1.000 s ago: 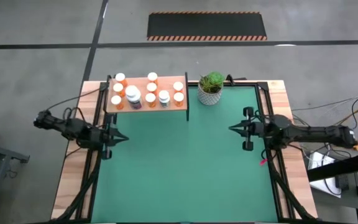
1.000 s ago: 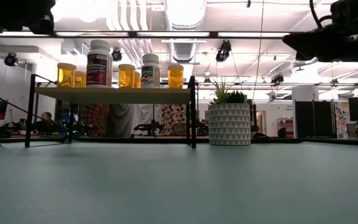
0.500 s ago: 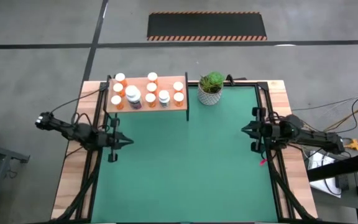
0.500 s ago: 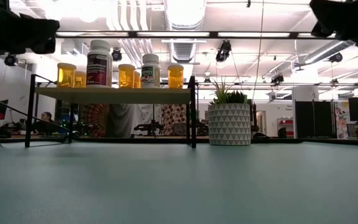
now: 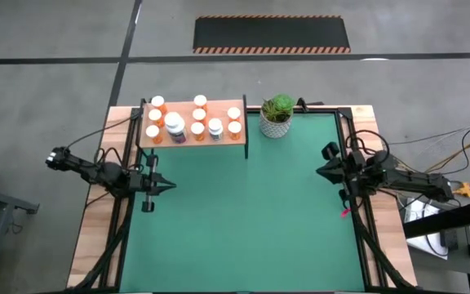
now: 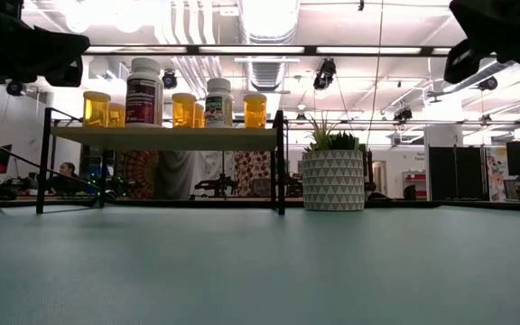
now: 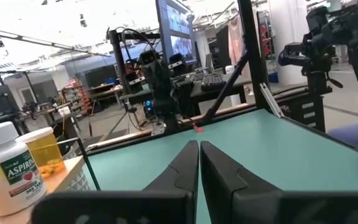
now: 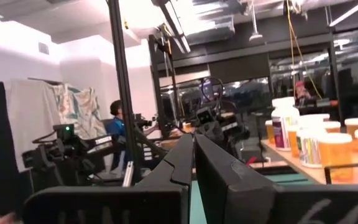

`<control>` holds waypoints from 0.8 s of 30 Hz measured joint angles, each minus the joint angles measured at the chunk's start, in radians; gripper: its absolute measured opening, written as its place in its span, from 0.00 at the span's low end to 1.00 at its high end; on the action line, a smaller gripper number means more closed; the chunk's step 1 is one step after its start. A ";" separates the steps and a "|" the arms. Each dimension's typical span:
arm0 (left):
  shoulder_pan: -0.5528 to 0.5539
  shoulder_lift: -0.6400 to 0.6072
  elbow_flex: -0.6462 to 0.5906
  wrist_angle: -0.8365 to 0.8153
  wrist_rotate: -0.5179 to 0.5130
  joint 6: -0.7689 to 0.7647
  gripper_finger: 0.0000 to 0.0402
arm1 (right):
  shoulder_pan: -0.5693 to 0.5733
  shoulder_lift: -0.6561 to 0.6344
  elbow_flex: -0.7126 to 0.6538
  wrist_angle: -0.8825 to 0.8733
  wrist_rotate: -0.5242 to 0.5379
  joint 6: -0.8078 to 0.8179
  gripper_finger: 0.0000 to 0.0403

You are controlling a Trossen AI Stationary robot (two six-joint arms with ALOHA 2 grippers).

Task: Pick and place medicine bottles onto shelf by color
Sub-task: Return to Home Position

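My left gripper [image 5: 163,186] sits pinched shut and empty by the mat's [image 5: 243,220] left edge, my right gripper [image 5: 321,171] likewise closed and empty by the right edge. Every bottle [image 5: 197,128] I see stands on the shelf [image 5: 179,106]; nothing left to place, I judge

The left end effector [image 7: 199,145] points out across the green desk [image 7: 260,155], its two dark fingers pressed together with only a thin seam between them. Off to one side, a white aspirin bottle [image 7: 8,168] stands upright, and an orange bottle [image 7: 42,146] stands close behind it. A patterned white pot [image 7: 82,182] shows next to them. Far across the desk the right arm [image 7: 328,31] hangs above the far edge. Monitors [image 7: 176,31] glow in the room beyond.
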 joint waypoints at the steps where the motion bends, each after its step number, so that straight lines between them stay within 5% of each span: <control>1: 0.000 0.000 0.000 0.000 0.000 0.000 0.00 | 0.000 0.006 0.000 0.000 0.000 0.010 0.02; 24: 0.000 0.001 -0.003 0.001 0.000 0.000 0.00 | 0.000 0.017 0.000 -0.001 0.000 -0.135 0.02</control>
